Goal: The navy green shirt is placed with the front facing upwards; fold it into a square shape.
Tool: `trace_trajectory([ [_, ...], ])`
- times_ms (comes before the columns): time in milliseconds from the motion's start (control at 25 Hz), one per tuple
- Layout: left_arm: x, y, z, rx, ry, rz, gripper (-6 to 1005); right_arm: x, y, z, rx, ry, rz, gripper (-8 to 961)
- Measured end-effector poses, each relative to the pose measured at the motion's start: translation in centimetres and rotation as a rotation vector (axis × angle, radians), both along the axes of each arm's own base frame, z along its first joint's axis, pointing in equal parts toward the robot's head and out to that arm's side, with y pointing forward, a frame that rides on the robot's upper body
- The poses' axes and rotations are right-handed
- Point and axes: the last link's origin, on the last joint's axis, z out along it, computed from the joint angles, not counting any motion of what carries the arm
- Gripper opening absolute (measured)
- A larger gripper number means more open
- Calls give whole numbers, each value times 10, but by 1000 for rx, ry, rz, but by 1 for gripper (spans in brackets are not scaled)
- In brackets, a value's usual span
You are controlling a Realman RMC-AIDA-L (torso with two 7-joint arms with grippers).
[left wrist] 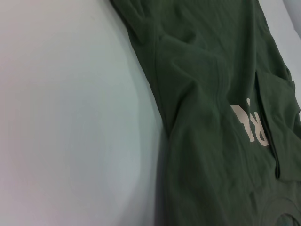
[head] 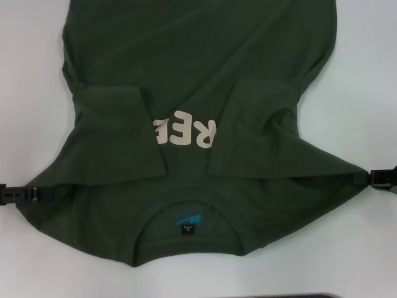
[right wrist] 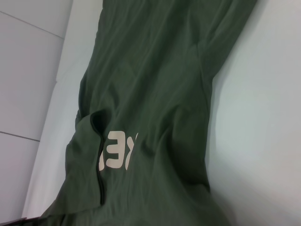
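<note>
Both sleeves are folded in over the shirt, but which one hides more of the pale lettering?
The sleeve on the robot's left. Its edge cuts off the lettering right beside the E, covering the rest. The right sleeve only reaches the edge of the R.

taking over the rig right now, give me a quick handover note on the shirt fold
Left gripper is closing on the navy green shirt at its left shoulder edge; right gripper grips the right shoulder edge.
Shirt lies front up on the white table, collar nearest the robot.
Done: both sleeves folded in over the chest lettering.
Left: fold the shirt lengthwise into a square, then release.
</note>
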Motion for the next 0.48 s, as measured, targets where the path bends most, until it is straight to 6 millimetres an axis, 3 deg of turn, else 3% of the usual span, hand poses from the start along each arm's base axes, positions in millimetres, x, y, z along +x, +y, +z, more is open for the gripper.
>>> trace_trajectory([
  [480,-1,6,-3,9,30,5,696,-1,1,0,2,1,4,45],
])
